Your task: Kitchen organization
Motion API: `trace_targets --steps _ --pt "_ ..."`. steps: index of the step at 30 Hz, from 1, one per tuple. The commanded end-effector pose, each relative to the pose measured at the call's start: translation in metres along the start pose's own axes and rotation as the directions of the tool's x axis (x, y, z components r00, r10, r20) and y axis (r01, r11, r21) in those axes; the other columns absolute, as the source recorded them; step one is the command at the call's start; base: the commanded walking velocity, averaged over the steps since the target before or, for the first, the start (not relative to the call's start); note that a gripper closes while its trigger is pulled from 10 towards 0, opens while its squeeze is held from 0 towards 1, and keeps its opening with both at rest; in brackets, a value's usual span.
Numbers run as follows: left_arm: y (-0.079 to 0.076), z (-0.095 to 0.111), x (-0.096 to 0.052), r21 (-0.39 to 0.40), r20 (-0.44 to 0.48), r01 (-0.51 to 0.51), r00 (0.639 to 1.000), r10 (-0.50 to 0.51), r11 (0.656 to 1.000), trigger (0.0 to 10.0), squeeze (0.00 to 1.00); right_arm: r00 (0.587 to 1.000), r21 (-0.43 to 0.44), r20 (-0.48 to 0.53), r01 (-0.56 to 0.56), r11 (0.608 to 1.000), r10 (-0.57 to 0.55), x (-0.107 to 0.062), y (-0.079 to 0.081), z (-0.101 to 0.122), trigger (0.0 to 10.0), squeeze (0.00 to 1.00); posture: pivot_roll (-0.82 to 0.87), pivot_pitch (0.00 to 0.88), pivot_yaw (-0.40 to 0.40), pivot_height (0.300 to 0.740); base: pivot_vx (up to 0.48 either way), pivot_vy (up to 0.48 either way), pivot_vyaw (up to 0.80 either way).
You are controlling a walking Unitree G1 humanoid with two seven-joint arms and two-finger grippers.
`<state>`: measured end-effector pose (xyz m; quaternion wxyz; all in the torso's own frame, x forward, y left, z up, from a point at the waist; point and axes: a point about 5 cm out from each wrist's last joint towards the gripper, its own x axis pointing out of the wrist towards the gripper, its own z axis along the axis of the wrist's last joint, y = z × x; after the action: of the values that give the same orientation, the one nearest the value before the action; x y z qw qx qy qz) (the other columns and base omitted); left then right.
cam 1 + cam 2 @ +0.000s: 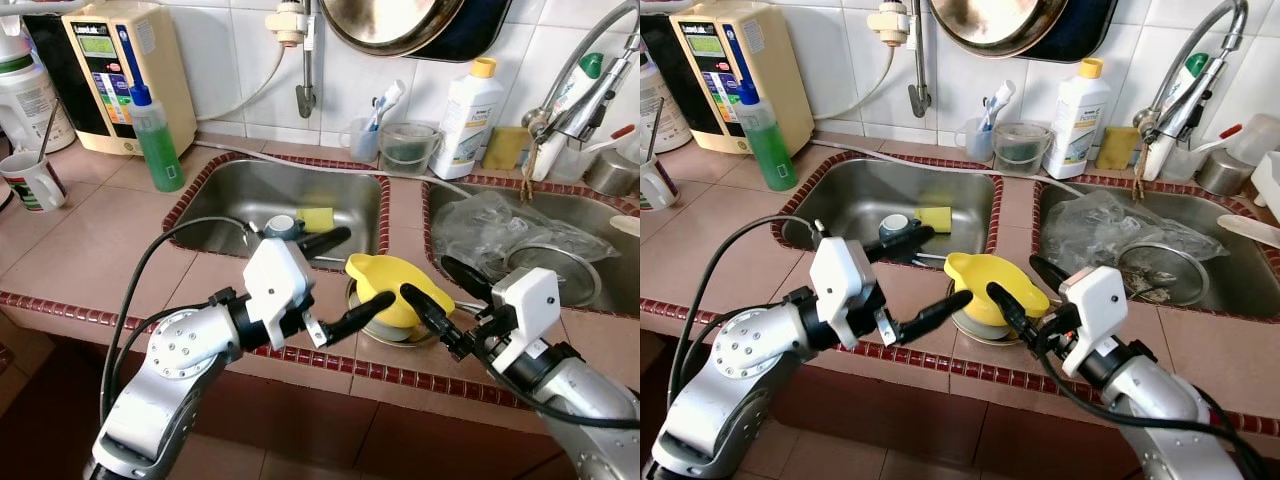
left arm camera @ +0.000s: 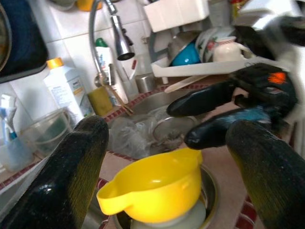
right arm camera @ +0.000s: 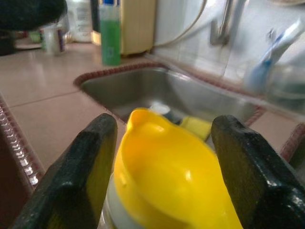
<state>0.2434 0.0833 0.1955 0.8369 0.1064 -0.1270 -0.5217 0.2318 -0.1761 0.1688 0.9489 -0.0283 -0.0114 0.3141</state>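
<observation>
Head views:
- Yellow cup (image 1: pixel 385 285): seen on the tiled counter strip between the two sinks, sitting in a round metal dish (image 1: pixel 385 328).
- Left gripper (image 1: pixel 340 278): held just left of the cup, fingers spread wide, nothing gripped.
- Right gripper (image 1: pixel 450 290): held just right of the cup, fingers parted, nothing gripped.
- Left sink (image 1: pixel 230 195): a yellow sponge (image 1: pixel 315 219) and a small round white item (image 1: pixel 280 225) lie inside.
- Right sink (image 1: pixel 600 215): crumpled clear plastic (image 1: pixel 500 230) and a metal strainer (image 1: pixel 545 265) lie inside.
- Back ledge: green bottle (image 1: pixel 158 140), white bottle (image 1: pixel 470 118), clear jug (image 1: pixel 408 148), cup with toothbrush (image 1: pixel 365 135).

Left wrist view:
- Cup (image 2: pixel 152 188): seen between the spread fingers (image 2: pixel 71 176), empty inside, resting on a pale lid-like piece in the dish.
- Dish rack (image 2: pixel 200 52): holds bowls and a mug.

Right wrist view:
- Cup (image 3: pixel 167 176): seen close between the parted fingers (image 3: pixel 90 162), not touched as far as can be told.
</observation>
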Motion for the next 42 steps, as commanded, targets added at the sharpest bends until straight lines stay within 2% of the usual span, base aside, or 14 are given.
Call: trace_targets --steps 1,9,17,21,33,42 --pt "0.003 0.002 0.000 0.033 -0.008 0.010 1.000 -0.009 0.999 10.0 0.00 1.000 0.028 -0.012 -0.010 1.000 0.010 -0.001 -0.007 0.002 10.0 0.00 -0.07 0.025 -0.009 0.740 0.000 0.000 0.00" --pt "0.016 0.000 0.003 0.072 -0.010 0.009 1.000 -0.009 0.997 10.0 0.00 0.991 0.069 -0.073 -0.106 0.992 0.111 0.004 -0.011 -0.003 10.0 0.00 -0.07 0.021 -0.014 0.740 0.000 0.000 0.00" --pt "0.020 0.002 0.012 0.102 0.007 0.021 1.000 -0.022 0.995 10.0 0.00 0.977 0.076 -0.118 -0.170 0.983 0.178 0.009 -0.013 -0.009 10.0 0.00 -0.07 0.023 -0.014 0.740 0.000 0.000 0.00" --pt "0.017 0.004 0.017 0.104 0.023 0.037 0.999 -0.039 0.994 10.0 0.00 0.968 0.069 -0.136 -0.203 0.977 0.211 0.017 -0.015 -0.013 10.0 0.00 -0.07 0.028 -0.009 0.740 0.000 0.000 0.00" --pt "0.012 0.010 0.019 0.112 0.046 0.060 0.997 -0.066 0.992 10.0 0.00 0.925 0.060 -0.203 -0.316 0.947 0.322 0.023 -0.024 -0.016 10.0 0.00 -0.06 0.034 -0.016 0.740 0.000 0.000 0.00" --pt "0.001 -0.003 0.014 0.123 -0.033 0.159 0.987 -0.156 0.980 10.0 0.00 0.893 0.064 -0.229 -0.384 0.921 0.388 0.028 -0.030 -0.011 10.0 0.00 -0.05 0.049 -0.022 0.740 0.000 0.000 0.00"
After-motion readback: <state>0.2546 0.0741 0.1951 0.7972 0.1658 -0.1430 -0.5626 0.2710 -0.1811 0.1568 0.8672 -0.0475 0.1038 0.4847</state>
